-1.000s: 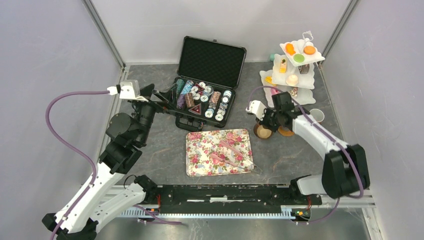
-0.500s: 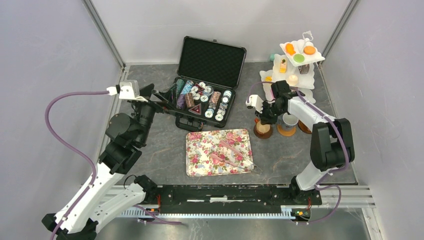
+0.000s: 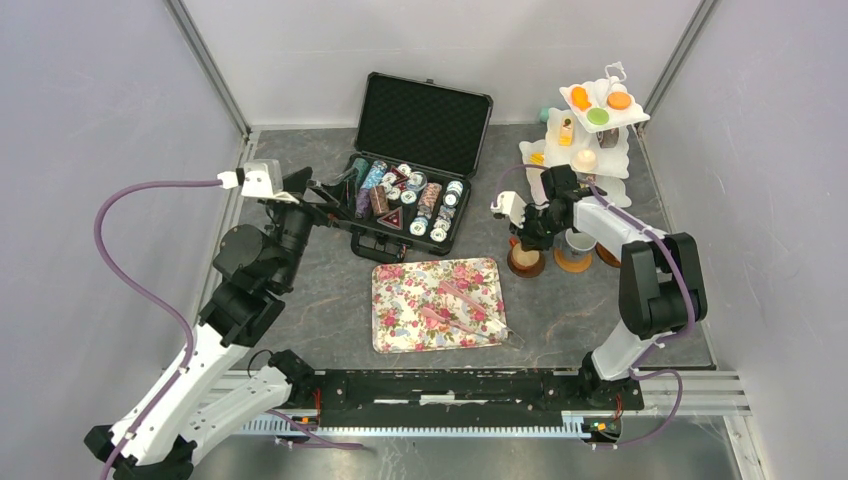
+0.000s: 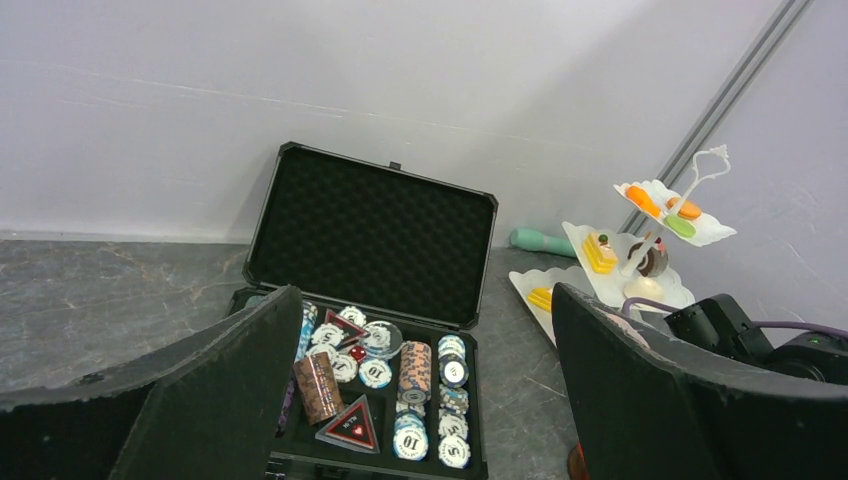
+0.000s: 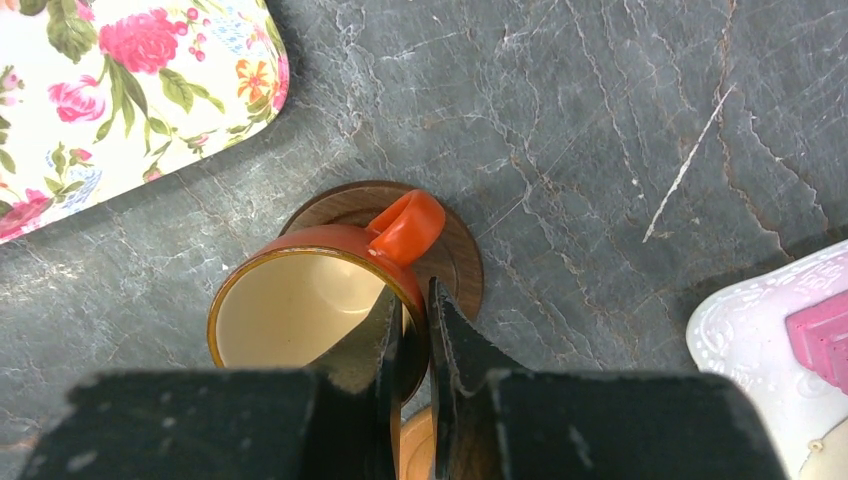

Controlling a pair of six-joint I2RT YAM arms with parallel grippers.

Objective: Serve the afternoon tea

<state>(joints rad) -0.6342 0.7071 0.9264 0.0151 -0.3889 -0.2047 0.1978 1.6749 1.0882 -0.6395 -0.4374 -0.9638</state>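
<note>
The right gripper (image 5: 412, 300) is pinched shut on the rim of the small orange-brown mug (image 5: 330, 300), one finger down inside the cream-coloured bowl and the other outside, right by the handle. The mug is over a round dark wooden coaster (image 5: 455, 250), just right of the floral-print rectangular tray (image 5: 100, 100). Honestly can't tell if it's resting on the coaster or lifted a hair.

From the top camera, a small grey mug (image 3: 577, 243) stands just beside it on the right, on a lighter coaster. The white three-tier cake stand (image 3: 612, 160) is behind both mugs in the far right corner, loaded with colourful toy cakes and macarons (image 3: 597, 116). A pair of pink plastic tongs (image 3: 455, 300) lies on the tray.

The left gripper (image 4: 425, 310) hangs with its fingers spread wide and nothing between them. It's pointed at the open black hard-shell case (image 4: 370, 235) full of striped poker chips (image 4: 415, 375), which sits on the grey marbled table (image 3: 320, 290) behind the tray.
</note>
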